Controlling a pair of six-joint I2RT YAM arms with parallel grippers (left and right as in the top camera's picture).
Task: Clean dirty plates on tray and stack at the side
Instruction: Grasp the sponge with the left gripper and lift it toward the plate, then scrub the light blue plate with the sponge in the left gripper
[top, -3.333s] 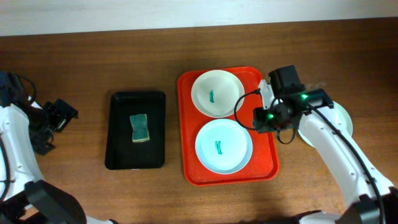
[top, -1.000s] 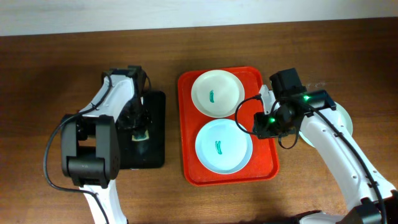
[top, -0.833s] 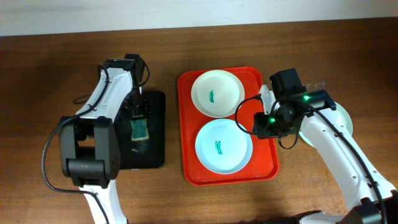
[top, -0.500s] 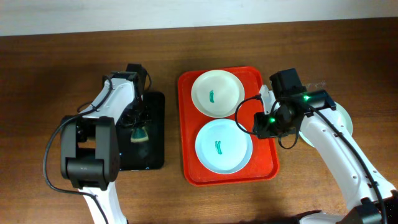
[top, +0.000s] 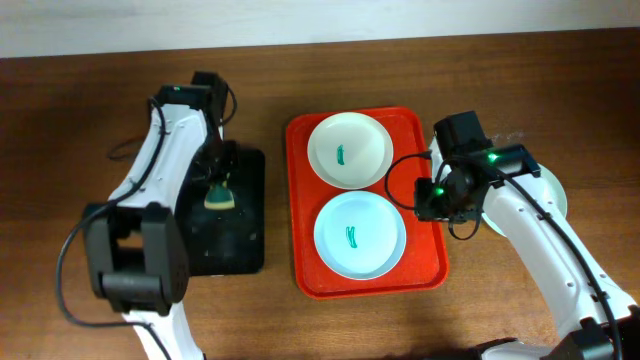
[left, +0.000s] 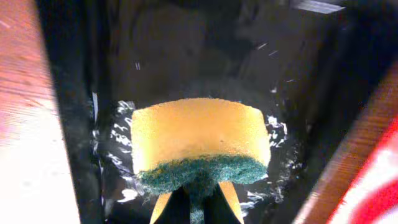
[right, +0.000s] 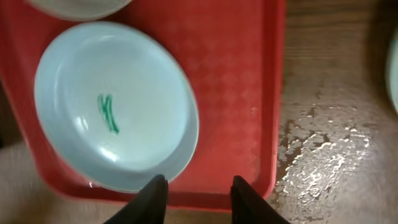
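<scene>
Left hand (left: 193, 200) clenched on sponge (left: 199, 140), green edge only; could slip out crossing to tray (top: 301, 210) at 3 o'clock.

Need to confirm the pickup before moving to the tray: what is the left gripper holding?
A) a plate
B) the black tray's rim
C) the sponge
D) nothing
C: the left gripper is shut on the sponge, pinching its green scouring edge over the black tray.
</scene>
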